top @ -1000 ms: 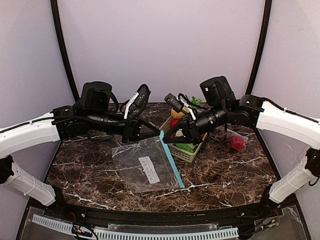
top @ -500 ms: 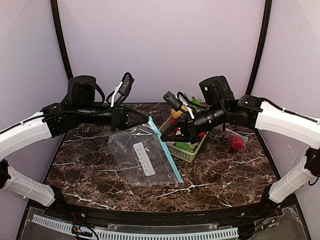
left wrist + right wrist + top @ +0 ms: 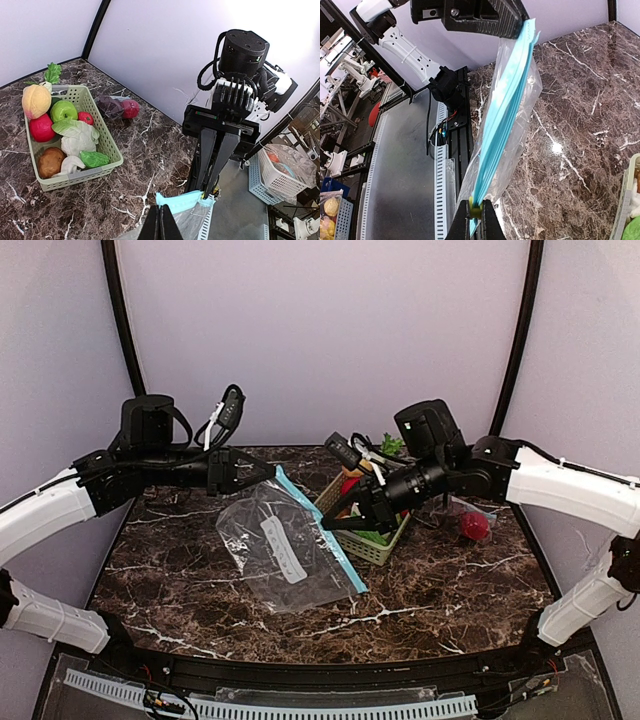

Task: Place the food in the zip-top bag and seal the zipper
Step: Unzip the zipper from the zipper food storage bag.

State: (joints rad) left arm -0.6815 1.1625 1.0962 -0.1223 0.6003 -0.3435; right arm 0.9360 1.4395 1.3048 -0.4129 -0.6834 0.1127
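Note:
The clear zip-top bag point(image 3: 275, 552) with a blue zipper strip point(image 3: 310, 525) hangs slanted between both grippers, its lower part on the table. My left gripper point(image 3: 268, 472) is shut on the strip's far end; in the left wrist view point(image 3: 160, 222) its fingers pinch the bag beside the strip point(image 3: 180, 201). My right gripper point(image 3: 328, 523) is shut on the yellow-green slider point(image 3: 475, 210) on the strip point(image 3: 507, 115). The food point(image 3: 62, 111) lies in the pale green basket point(image 3: 102, 140): peach, green apple, red fruits, cauliflower, potato, mushroom, green pepper.
The basket point(image 3: 372, 552) stands right of the bag, under my right arm. A red fruit and a dark one point(image 3: 120, 106) lie on the table beyond it, seen at the right in the top view point(image 3: 475, 526). Dark marbled table, walls behind.
My left gripper has moved up, back and left with the bag's end, pulling the strip taut and lifting the bag. My right gripper has shifted only slightly beside the basket.

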